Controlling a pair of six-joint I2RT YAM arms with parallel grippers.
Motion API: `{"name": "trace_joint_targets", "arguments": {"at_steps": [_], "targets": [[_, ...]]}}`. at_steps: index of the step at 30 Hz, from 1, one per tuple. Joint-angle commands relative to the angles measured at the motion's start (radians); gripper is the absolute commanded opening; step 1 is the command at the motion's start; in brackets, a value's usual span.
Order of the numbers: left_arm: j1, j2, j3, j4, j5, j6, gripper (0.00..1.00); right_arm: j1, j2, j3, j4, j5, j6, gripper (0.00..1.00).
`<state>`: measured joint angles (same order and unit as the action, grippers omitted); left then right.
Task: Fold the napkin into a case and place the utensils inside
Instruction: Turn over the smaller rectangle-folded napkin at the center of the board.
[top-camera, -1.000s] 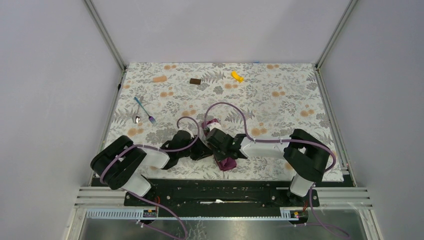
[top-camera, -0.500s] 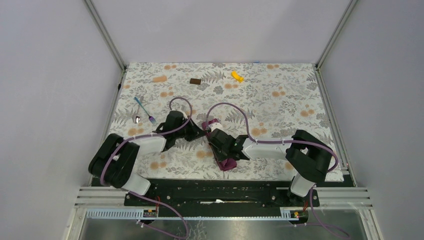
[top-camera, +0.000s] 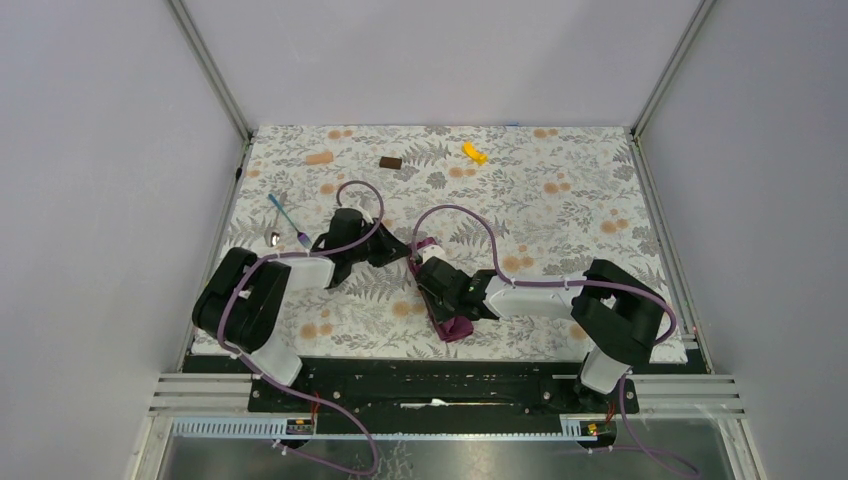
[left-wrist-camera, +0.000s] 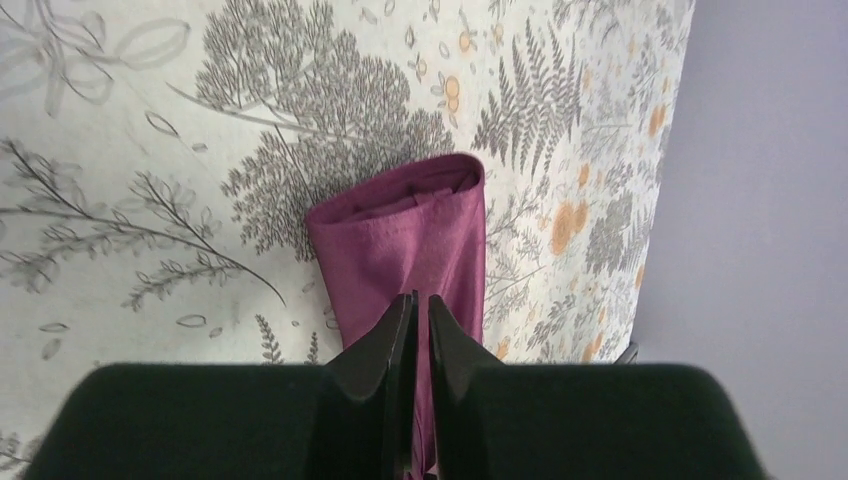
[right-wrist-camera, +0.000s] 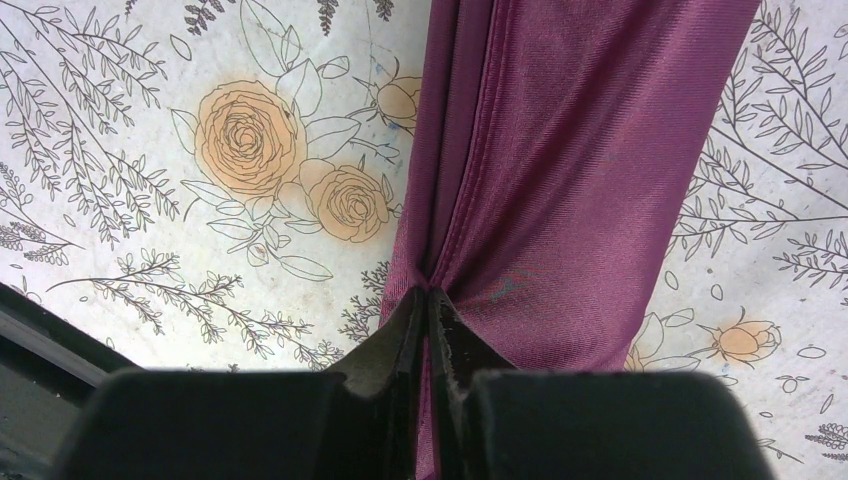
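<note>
The plum napkin (top-camera: 447, 300) lies folded into a long narrow strip on the floral cloth, running from mid-table toward the near edge. My right gripper (top-camera: 440, 288) is shut on it, pinching a puckered fold (right-wrist-camera: 430, 292) at the strip's side. My left gripper (top-camera: 398, 254) is shut, just left of the strip's far end. In the left wrist view its tips (left-wrist-camera: 420, 298) hover above the napkin (left-wrist-camera: 400, 235), whose layered end shows beyond them. The fork (top-camera: 288, 220) with a blue handle and the spoon (top-camera: 274, 239) lie at the far left.
A brown block (top-camera: 390, 162), a yellow piece (top-camera: 474, 152) and a peach-coloured piece (top-camera: 320, 158) lie along the far edge of the floral cloth (top-camera: 560, 210). Grey walls and metal posts close in the table on three sides.
My left arm swung from the near side of the napkin toward the far side; its gripper now sits by the strip's far end. The right gripper and the napkin have stayed put.
</note>
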<state>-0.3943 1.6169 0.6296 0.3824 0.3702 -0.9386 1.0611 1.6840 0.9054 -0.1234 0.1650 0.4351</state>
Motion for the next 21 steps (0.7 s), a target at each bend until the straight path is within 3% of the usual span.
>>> {"name": "trace_joint_targets", "arguments": {"at_steps": [1,8,13,17,21], "targets": [[0.037,0.021,0.028,0.128,0.045,-0.003,0.14,-0.006,-0.030,-0.006,-0.034,0.004,-0.001,0.08],[0.043,0.158,0.051,0.277,0.105,-0.063,0.10,-0.006,-0.023,-0.008,-0.029,-0.003,0.000,0.07],[0.021,0.245,0.038,0.363,0.123,-0.088,0.07,-0.006,-0.020,0.004,-0.032,-0.004,0.001,0.16],[0.026,0.258,0.004,0.304,0.075,-0.084,0.05,-0.006,-0.052,0.016,-0.041,0.009,-0.015,0.30],[0.036,0.249,-0.023,0.252,0.040,-0.069,0.05,-0.004,-0.091,0.013,0.005,0.041,-0.093,0.57]]}}
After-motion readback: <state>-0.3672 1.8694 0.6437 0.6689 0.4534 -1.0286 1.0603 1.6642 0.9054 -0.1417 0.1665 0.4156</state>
